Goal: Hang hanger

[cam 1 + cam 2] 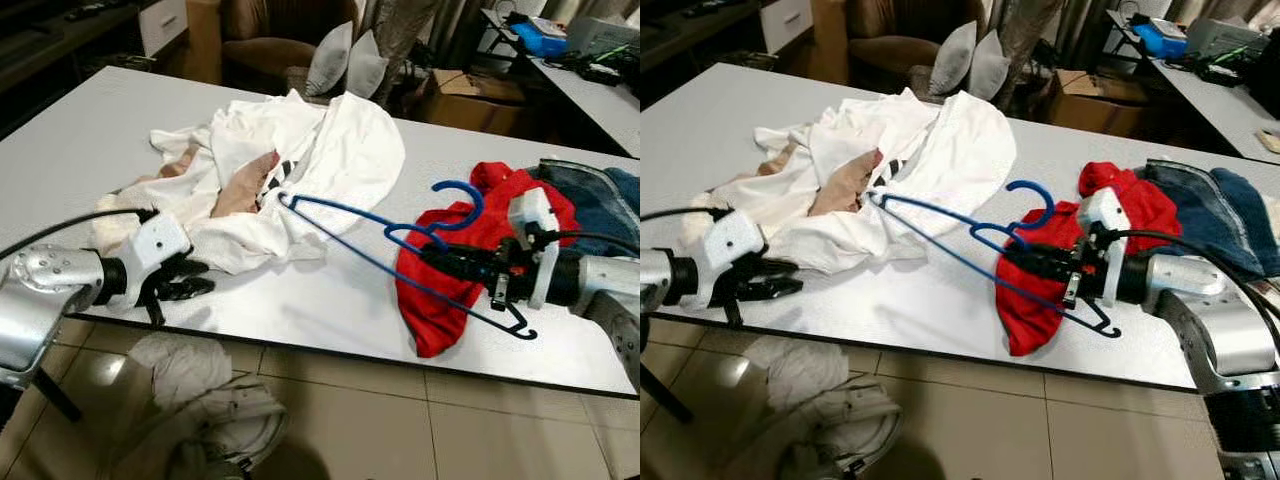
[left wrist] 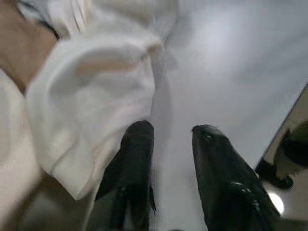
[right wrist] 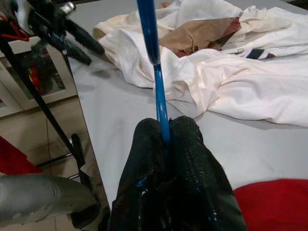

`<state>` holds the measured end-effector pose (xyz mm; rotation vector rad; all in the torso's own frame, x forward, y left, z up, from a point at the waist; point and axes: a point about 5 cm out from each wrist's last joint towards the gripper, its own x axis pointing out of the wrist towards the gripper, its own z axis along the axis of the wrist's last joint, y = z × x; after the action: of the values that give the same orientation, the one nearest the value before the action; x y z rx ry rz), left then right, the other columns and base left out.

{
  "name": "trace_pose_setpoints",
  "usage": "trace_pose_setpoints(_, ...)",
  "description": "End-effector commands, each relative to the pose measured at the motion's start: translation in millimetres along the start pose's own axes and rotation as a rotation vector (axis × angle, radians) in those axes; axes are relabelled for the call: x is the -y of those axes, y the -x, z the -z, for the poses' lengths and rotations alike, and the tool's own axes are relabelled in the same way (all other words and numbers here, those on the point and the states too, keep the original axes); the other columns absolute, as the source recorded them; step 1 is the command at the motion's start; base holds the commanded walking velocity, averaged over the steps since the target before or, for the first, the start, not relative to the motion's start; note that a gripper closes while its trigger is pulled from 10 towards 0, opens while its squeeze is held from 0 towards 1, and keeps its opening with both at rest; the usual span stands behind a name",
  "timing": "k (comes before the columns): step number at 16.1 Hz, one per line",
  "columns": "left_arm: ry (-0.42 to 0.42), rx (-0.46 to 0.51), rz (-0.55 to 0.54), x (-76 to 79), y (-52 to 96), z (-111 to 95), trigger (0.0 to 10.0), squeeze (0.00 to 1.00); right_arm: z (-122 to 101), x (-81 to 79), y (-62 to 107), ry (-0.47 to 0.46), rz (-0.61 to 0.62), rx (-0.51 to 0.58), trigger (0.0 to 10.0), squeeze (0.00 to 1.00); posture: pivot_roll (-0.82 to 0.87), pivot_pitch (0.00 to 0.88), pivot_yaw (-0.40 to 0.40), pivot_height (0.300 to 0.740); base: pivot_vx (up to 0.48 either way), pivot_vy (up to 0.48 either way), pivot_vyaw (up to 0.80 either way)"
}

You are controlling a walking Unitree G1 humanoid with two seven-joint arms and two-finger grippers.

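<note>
A blue wire hanger [image 1: 395, 240] lies tilted over the white table [image 1: 330, 300], its far corner in the air in front of the white clothes pile [image 1: 290, 165] and its hook [image 1: 458, 205] over a red garment [image 1: 450, 270]. My right gripper [image 1: 432, 256] is shut on the hanger's upper arm by the hook; the right wrist view shows the blue bar [image 3: 156, 72] pinched between the black fingers [image 3: 187, 149]. My left gripper [image 1: 195, 280] hovers at the table's near edge beside the white clothes, fingers [image 2: 139, 159] slightly apart and holding nothing.
Blue jeans [image 1: 595, 200] lie at the table's right end. Crumpled pale cloth [image 1: 200, 395] lies on the tiled floor under the near edge. Beyond the table stand a brown armchair [image 1: 280, 35] with grey cushions [image 1: 345, 60], a cardboard box [image 1: 465, 95] and a cluttered desk [image 1: 590, 70].
</note>
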<state>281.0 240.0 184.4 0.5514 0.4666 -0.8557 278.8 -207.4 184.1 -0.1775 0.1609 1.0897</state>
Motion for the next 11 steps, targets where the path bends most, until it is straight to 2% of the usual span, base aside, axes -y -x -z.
trace_pose_setpoints(1, -0.011, 0.116, -0.064, -6.5, 8.1, -14.6, 10.0, 1.0, -1.1, -0.7, 1.9, 0.008, 0.014, -0.011, 10.0, 0.0, -0.05, 0.0, -0.123, 0.74, 0.0, 0.0, 0.0)
trace_pose_setpoints(2, -0.011, 0.148, -0.079, -7.4, 8.9, -17.3, 10.0, 1.0, -0.5, -1.1, 2.1, 0.007, 0.015, -0.013, 10.0, 0.0, -0.05, 0.0, -0.125, 0.74, 0.0, 0.0, 0.0)
trace_pose_setpoints(3, 0.007, 0.269, -0.126, -7.8, 7.7, -27.0, 10.0, 1.0, 2.3, -2.6, 2.8, 0.005, 0.011, -0.026, 10.0, 0.0, -0.04, 0.0, -0.131, 0.74, 0.0, 0.0, 0.0)
trace_pose_setpoints(4, 0.015, 0.299, -0.141, -7.5, 6.9, -29.3, 10.0, 1.0, 2.8, -3.7, 3.0, 0.003, 0.01, -0.028, 10.0, 0.0, -0.04, 0.0, -0.133, 0.74, 0.0, 0.0, 0.0)
trace_pose_setpoints(5, 0.038, 0.398, -0.181, -5.7, 4.5, -36.1, 10.0, 1.0, 7.2, -8.1, 2.8, -0.012, 0.002, -0.032, 10.0, 0.0, -0.03, 0.0, -0.139, 0.74, 0.0, 0.0, 0.0)
trace_pose_setpoints(6, 0.058, 0.448, -0.218, -5.4, 4.0, -39.1, 10.0, 1.0, 10.2, -11.5, 2.3, -0.021, -0.001, -0.034, 10.0, 0.0, -0.03, 0.0, -0.147, 0.74, 0.0, 0.0, 0.0)
trace_pose_setpoints(9, 0.176, 0.559, -0.307, -5.6, -1.3, -41.7, 10.0, 1.0, 18.4, -21.5, 1.1, -0.056, -0.001, -0.029, 10.0, 0.0, -0.04, 0.0, -0.138, 0.74, 0.0, 0.0, 0.0)
trace_pose_setpoints(11, 0.212, 0.573, -0.278, 5.5, -12.3, -39.5, 10.0, 1.0, 25.9, -29.8, 0.8, -0.078, -0.005, -0.036, 10.0, 0.0, -0.05, 0.0, -0.122, 0.74, 0.0, 0.0, 0.0)
